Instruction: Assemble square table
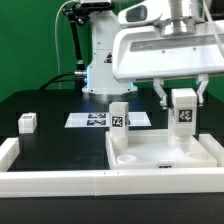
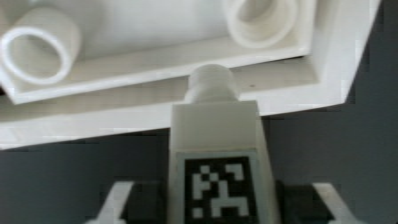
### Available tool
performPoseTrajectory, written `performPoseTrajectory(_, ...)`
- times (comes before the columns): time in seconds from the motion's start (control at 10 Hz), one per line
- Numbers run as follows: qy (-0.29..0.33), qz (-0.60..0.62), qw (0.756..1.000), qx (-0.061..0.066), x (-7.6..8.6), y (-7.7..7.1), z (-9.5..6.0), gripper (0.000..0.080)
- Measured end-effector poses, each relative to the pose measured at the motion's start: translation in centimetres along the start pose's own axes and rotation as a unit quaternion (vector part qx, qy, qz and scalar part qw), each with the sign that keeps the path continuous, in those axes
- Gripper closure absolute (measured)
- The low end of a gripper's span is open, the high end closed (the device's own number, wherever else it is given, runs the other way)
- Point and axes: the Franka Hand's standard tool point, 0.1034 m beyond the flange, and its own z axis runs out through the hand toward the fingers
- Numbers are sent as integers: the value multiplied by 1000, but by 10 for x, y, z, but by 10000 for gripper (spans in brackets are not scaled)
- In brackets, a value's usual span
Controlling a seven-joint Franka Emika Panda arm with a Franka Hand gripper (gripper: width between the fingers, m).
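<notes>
As end effector [image 1: 184, 105] grips leg [image 1: 184, 114], tabletop [image 1: 160, 158] rests

Backdrop: a plain green wall [image 1: 30, 40] fills the space behind my bench, flat and unbroken. Work surface: a black table [image 1: 60, 140], matte with a faint sheen. Light is even and shadows are soft. White border bars [image 1: 60, 181] run along the near edge and up the exterior view's left side. The marker board [image 1: 85, 119] lies flat toward the back. In my wrist view the tabletop is a blurred dark grey.
</notes>
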Motion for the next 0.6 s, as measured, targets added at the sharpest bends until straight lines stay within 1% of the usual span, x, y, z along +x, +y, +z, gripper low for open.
performPoseTrajectory(0.1, -3, 8, 1000, 1, -6, -11, 4, 508)
performPoseTrajectory(0.2, -6, 7, 1000, 1, -11, -16, 8, 508)
performPoseTrajectory(0.3, -10, 6, 1000, 0, -15, -16, 10, 508)
performPoseTrajectory(0.4, -13, 6, 1000, -2, -19, -13, 11, 508)
performPoseTrajectory(0.5, -4, 6, 1000, -4, -20, -11, 11, 508)
performPoseTrajectory(0.6, -9, 6, 1000, -3, -23, -12, 11, 508)
